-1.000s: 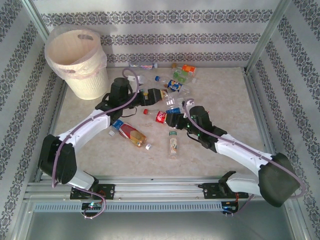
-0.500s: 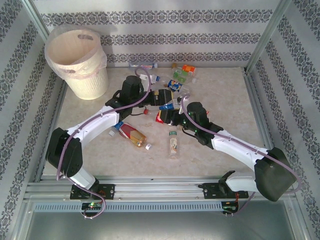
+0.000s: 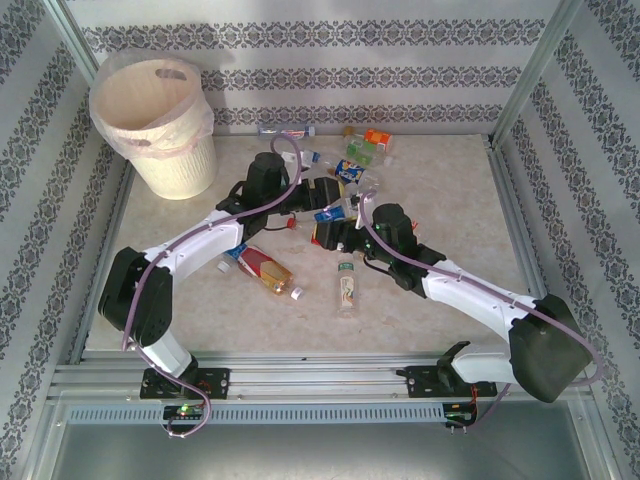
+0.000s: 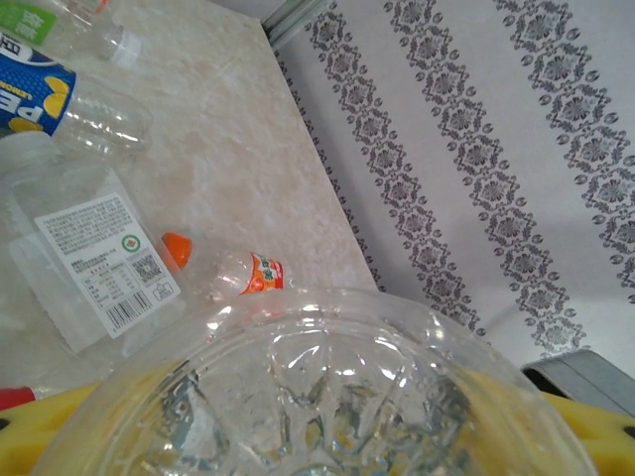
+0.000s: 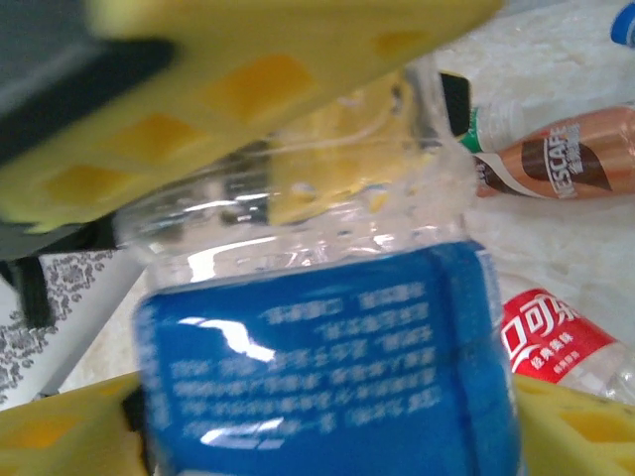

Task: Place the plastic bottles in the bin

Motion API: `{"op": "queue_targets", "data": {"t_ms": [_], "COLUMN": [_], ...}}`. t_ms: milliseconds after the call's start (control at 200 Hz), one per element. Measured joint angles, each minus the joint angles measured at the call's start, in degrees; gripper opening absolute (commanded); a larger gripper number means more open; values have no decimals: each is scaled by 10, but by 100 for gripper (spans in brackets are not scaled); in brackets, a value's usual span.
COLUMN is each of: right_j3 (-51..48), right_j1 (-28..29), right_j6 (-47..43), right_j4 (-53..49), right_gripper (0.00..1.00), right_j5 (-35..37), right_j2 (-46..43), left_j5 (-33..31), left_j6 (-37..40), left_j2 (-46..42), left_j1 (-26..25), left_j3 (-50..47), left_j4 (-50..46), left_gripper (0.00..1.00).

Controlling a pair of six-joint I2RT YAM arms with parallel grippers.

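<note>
Two arms meet over the middle of the table around one blue-labelled bottle, apparently lifted clear of the surface and well apart from the bin in the far left corner. The left gripper has its jaws closed about the bottle's clear, moulded base. The right gripper has its jaws flanking the blue label, but whether they grip it or stand just off cannot be told. Empty and thin-walled, the bottle looks light, springy and slick, so a hold across the stiffer base or the neck seems safer than the label. Other plastic bottles, among them a Nescafé bottle and a red-labelled bottle, lie scattered on the table.
</note>
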Motion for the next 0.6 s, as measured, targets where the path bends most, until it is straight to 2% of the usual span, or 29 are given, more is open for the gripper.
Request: {"op": "queue_targets", "data": {"t_ms": [80, 320, 450, 600], "right_j3": [6, 10, 9, -6], "right_j1": [0, -13, -16, -18], "right_j6": [-9, -42, -59, -51], "right_j4": [-5, -44, -56, -56], "right_gripper": [98, 98, 98, 98], "right_j5": [-7, -6, 57, 177], "right_j2": [0, -45, -95, -136], "left_j5": [-1, -54, -137, -239], "left_j6": [-7, 3, 29, 57], "left_j2": [0, -14, -47, -91], "left_j1": [9, 50, 58, 65], "left_j3": [-8, -18, -16, -12], "left_j4": [7, -7, -52, -88], "left_gripper": [61, 61, 60, 60]}}
